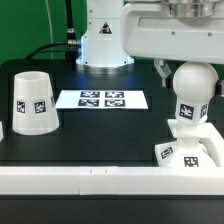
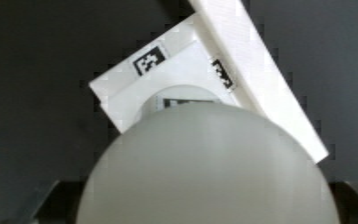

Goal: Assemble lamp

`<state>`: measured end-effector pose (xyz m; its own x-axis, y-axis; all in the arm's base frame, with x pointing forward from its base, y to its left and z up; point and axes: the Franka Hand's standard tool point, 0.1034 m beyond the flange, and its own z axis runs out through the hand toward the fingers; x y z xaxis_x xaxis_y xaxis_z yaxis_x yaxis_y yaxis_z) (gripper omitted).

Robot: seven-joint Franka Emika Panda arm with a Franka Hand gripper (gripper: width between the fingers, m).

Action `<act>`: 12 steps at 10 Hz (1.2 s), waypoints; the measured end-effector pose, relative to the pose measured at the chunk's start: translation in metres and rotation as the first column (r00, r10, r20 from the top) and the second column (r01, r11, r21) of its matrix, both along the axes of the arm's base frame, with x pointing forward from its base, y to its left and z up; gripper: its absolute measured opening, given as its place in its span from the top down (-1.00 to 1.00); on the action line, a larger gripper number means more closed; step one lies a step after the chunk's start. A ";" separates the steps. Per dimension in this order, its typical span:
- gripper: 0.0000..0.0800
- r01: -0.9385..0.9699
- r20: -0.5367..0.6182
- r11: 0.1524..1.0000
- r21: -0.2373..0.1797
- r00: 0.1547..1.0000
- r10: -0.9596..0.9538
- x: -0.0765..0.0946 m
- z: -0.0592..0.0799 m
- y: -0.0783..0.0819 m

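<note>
White rail point(image 1: 60, 178) runs along the front edge of a black desk point(image 1: 110, 135). Just behind the rail, toward the exterior view's right, lies the lamp's raised base point(image 1: 192, 152) with sloping sides, white with black-and-white tags.

The round bulb point(image 1: 190, 88) stands upright on top of the base, its short tagged neck pointing down at the base's middle. Whether the neck is seated in the socket or only resting there cannot be told.

Directly above the base, the gripper point(image 1: 190, 68) straddles the bulb, with a dark finger close on either side of the globe. Neither view shows whether the fingers press on the bulb or stand just clear of it. In the wrist view the bulb fills the foreground and hides much of the base.

Farther back, well apart from the base toward the exterior view's left, lie the marker board point(image 1: 100, 98) and then the tapered shade point(image 1: 33, 102), wide end down.

Likely risks: if the neck is tilted or off centre, pressing or turning it could jam it or shove the loose base along the desk. Letting go before the neck is seated could let the bulb topple and roll off.
</note>
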<state>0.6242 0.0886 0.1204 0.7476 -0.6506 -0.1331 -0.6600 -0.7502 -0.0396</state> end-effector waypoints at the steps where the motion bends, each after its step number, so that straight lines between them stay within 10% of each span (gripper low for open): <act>1: -0.45 0.081 -0.009 0.997 -0.007 0.997 -0.081 0.000 0.000 0.001; 6: -0.45 0.519 -0.058 0.855 -0.023 0.853 -0.519 0.002 0.000 0.005; 12: -0.72 0.376 -0.066 0.926 -0.011 0.924 -0.376 -0.001 0.002 0.006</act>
<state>0.6234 0.0942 0.1223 0.4373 -0.8821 -0.1751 -0.8949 -0.4462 0.0126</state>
